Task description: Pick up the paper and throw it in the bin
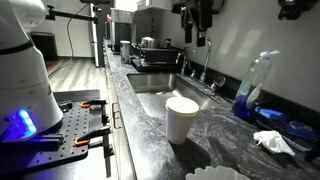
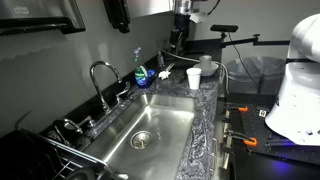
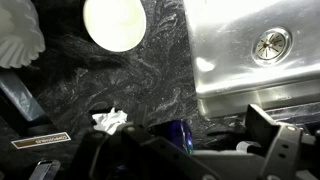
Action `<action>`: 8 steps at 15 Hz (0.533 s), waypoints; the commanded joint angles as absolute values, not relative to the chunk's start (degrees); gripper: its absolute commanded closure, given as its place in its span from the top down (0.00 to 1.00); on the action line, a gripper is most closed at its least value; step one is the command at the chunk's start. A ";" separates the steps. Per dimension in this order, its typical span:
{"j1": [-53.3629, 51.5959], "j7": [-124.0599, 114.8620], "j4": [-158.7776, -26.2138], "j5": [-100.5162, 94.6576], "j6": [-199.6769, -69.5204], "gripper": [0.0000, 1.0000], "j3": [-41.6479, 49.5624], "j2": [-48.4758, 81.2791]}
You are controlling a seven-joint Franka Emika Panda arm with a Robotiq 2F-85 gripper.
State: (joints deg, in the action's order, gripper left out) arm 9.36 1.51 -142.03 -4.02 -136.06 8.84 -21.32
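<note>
The paper [image 1: 272, 142] is a small crumpled white wad on the dark marbled counter, next to a blue dish soap bottle [image 1: 255, 92]. It also shows in the wrist view [image 3: 110, 121] and, small, in an exterior view [image 2: 163, 73]. My gripper [image 1: 196, 30] hangs high above the counter, well above the paper and touching nothing; it also shows in an exterior view [image 2: 181, 30]. In the wrist view its dark fingers [image 3: 190, 148] stand apart and empty, with the paper to the left of them. I see no bin that I can tell.
A white cup [image 1: 182, 120] stands by the steel sink [image 1: 165, 92]. A white pleated round item [image 1: 215, 174] lies at the counter's near edge. A faucet [image 1: 205, 62] and a dish rack [image 1: 150, 55] stand behind the sink.
</note>
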 commanded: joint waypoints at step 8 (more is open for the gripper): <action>10.02 5.55 -139.37 -5.90 -145.63 1.00 10.48 -13.60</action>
